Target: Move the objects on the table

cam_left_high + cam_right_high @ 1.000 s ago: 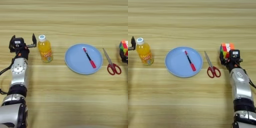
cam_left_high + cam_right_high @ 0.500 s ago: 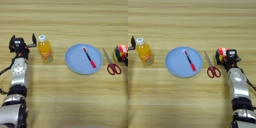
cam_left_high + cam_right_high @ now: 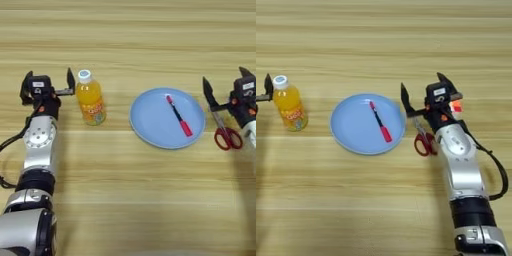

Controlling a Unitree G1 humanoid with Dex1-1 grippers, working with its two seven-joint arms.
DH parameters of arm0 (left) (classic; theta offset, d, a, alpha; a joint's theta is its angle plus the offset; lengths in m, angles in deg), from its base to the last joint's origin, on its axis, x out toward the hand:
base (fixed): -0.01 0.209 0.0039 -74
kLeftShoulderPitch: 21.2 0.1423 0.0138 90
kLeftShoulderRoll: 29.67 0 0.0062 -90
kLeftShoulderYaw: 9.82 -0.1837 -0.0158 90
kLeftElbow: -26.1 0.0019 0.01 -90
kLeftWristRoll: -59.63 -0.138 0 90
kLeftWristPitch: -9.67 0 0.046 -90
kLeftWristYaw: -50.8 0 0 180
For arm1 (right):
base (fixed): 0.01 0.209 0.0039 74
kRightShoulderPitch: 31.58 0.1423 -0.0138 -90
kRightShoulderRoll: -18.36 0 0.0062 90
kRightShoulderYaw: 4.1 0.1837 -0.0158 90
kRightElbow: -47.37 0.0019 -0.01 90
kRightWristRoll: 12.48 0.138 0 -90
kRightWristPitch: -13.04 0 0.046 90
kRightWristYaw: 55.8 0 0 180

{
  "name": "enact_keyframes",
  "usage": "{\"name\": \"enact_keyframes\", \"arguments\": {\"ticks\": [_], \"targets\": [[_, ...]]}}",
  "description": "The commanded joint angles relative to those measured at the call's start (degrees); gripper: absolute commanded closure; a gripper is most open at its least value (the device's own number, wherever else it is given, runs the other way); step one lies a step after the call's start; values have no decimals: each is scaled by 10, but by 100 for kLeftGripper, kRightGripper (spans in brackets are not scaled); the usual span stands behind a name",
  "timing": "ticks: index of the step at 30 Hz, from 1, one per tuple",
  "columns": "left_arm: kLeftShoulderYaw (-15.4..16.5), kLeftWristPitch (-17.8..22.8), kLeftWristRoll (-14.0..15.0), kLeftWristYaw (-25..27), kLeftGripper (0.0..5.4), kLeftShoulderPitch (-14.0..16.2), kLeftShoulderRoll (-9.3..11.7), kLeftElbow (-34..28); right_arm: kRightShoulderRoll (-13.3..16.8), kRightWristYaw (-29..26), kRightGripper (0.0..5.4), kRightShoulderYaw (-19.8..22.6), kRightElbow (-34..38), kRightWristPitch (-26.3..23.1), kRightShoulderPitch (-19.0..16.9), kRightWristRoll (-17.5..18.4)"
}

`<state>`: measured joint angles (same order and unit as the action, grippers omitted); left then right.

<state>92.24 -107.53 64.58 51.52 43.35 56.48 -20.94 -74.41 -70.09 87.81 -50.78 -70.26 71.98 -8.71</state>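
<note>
**Wooden table, both arms out, cube hidden behind the right fingers**

The light wooden table (image 3: 125, 210) carries a blue plate (image 3: 351, 135) at its middle. A red-and-black pen (image 3: 379, 122) lies on the plate, its long axis running diagonally from upper left to lower right.

The right gripper (image 3: 423, 97) stands with its fingers spread wide and empty, just right of the plate and above the red-handled scissors (image 3: 423, 141). A sliver of the puzzle cube (image 3: 457, 106) shows just behind and right of these fingers, so the right arm is the nearer one to it.

The left gripper (image 3: 47, 86) is also spread open, empty. The juice bottle (image 3: 90, 99) stands upright just right of its fingers, apparently not touching.
</note>
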Motion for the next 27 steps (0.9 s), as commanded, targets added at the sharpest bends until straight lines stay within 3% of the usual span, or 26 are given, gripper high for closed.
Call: {"name": "enact_keyframes", "arguments": {"ticks": [1, 5, 16, 27], "targets": [[-5, 20, -13, -10, 0, 4, 6, -5, -5, -18, 4, -27, 29, -45, -7, -2], [-11, 36, -26, -19, 0, 4, 8, -4, -10, -34, 4, -56, 47, -101, -5, -6], [-12, 43, -27, -21, 0, 6, 6, -9, -12, -44, 4, -111, 77, -250, 6, -34], [-11, 45, -26, -21, 0, 7, 4, -15, -14, -54, 4, -117, 35, -307, 29, -44]]}}
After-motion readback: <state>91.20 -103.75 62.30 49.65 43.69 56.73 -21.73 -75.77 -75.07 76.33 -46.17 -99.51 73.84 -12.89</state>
